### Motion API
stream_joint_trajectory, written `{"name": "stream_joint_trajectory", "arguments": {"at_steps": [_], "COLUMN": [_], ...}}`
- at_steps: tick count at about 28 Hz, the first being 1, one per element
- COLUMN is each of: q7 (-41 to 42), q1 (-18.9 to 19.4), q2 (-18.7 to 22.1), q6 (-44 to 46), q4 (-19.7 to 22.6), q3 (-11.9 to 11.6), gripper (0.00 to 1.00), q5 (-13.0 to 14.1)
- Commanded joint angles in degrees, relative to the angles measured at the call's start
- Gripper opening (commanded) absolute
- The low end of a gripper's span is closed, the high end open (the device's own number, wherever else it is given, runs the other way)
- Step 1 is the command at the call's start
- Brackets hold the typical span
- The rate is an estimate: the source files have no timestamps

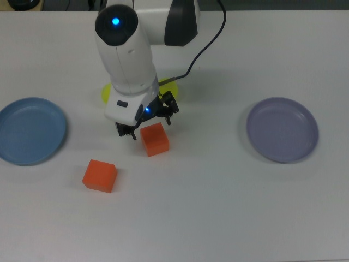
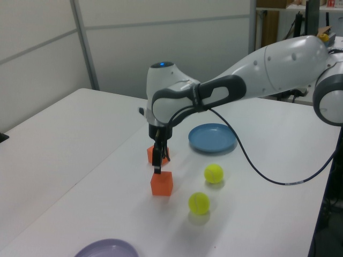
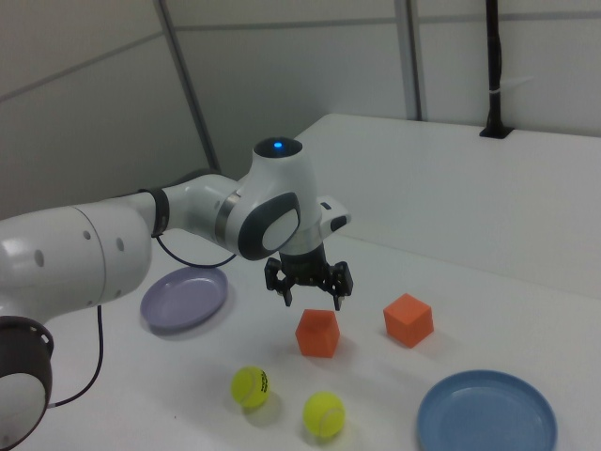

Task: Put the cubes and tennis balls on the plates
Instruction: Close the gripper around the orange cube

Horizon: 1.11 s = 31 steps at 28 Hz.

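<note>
Plates, blue [image 1: 30, 131] and lavender [image 1: 282, 129], both bare; claw [image 1: 152, 123] spread above one cube [image 1: 155, 140].

On my left view feed, the gripper [image 2: 157, 167] hangs just above the nearer cube [image 2: 161, 183]; a second cube [image 2: 151, 155] sits partly hidden behind it. Two tennis balls [image 2: 213, 173] [image 2: 199, 203] lie to the left view's right, the blue plate [image 2: 212, 138] beyond, the lavender plate [image 2: 107, 248] at the bottom edge.

The top view looks straight down on the table [image 1: 229, 218]. The left and right views look obliquely across it from opposite ends; all share the arm [image 2: 257, 69].
</note>
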State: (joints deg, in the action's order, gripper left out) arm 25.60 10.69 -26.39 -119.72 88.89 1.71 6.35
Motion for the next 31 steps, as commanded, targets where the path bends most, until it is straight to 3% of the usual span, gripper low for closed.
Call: {"name": "stream_joint_trajectory", "arguments": {"at_steps": [1, 19, 25, 31], "q7": [1.47, 1.2, 0.24, 0.06], "q1": [0.03, -0.32, -0.14, -0.06], "q2": [-0.95, -1.12, -1.3, -2.27], "q6": [-1.31, -1.49, -8.07, -8.87], "q4": [0.84, 3.22, 6.99, 7.17], "q3": [0.49, 0.76, 0.76, 0.76], "gripper": [1.0, 1.0, 1.0, 1.0], "q5": [1.21, 0.95, 0.69, 0.51]}}
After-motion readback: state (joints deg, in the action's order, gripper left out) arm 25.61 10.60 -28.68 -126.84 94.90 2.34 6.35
